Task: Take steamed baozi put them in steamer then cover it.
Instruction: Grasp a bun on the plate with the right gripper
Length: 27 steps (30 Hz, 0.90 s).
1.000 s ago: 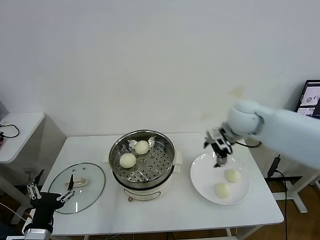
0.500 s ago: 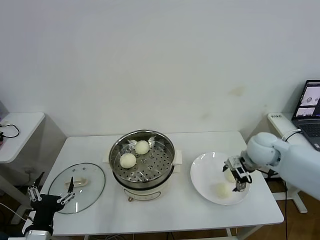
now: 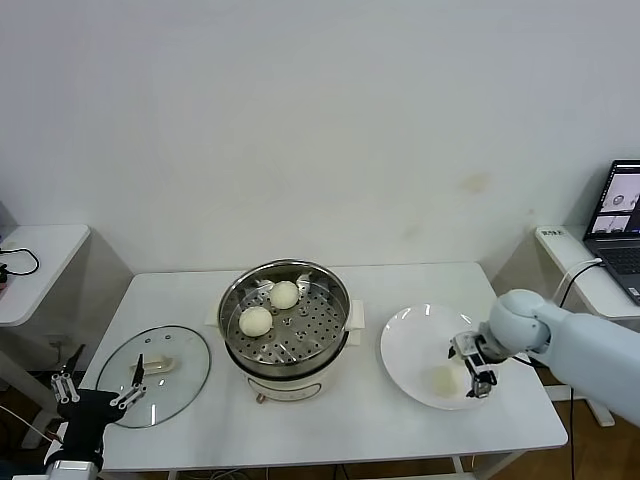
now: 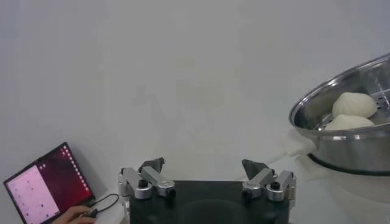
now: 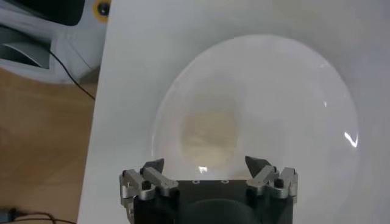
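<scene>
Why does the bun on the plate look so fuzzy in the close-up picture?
In the right wrist view, the baozi looks soft and washed out against the glaring white plate; in the head view, the steamer rim is crisp and shiny.

The robot's right arm [image 3: 570, 345] is smooth, rounded, pale grey-white. Both hands, right hand [image 3: 473, 368] and left hand [image 3: 95, 392], have black bodies, silver linked fingers [image 4: 141, 181] with round screws, dark tips.

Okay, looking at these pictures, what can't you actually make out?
- Head view: a second bun on the plate cannot be confirmed; the right claw covers that spot.
- Right wrist view: only one baozi shows, blurred.
- Left wrist view: the steamer is cut off by the edge.
</scene>
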{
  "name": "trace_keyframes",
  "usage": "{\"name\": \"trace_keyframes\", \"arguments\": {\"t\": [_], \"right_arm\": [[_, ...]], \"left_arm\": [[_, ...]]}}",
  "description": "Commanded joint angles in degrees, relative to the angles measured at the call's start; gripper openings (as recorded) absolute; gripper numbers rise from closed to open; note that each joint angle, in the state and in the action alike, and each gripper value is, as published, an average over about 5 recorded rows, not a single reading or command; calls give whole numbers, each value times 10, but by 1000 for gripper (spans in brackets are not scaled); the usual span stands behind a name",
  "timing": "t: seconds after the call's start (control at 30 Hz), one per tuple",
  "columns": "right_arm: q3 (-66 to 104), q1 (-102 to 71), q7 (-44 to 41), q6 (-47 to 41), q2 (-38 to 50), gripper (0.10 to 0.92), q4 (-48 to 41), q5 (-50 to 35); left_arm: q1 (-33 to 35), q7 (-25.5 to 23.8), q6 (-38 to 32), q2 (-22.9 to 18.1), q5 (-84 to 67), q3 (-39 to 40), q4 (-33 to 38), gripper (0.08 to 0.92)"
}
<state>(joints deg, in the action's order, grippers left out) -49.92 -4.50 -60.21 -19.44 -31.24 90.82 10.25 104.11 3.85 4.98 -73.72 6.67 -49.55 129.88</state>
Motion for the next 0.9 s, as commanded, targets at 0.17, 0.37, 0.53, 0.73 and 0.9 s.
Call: {"name": "trace_keyframes", "arguments": {"t": [0.17,0.37,0.53,0.73,0.9], "right_arm": [[14,-32,14,-3,-41,813,-43,13],[16,-35,14,-6,-43,767,-45,13],[17,-35,10,-7,-44,706,-48,12],[21,-16,-12,-6,-36,636,-38,4],[17,42,-46,-1,-13,636,-25,-16]], "left_arm": [[0,0,0,0,0,-2,-1,823],[0,0,0,-2,0,-2,-1,823],[-1,0,0,-2,0,-1,0,823],[0,0,0,-1,0,-1,1,823],[0,0,1,0,0,-1,3,823]]}}
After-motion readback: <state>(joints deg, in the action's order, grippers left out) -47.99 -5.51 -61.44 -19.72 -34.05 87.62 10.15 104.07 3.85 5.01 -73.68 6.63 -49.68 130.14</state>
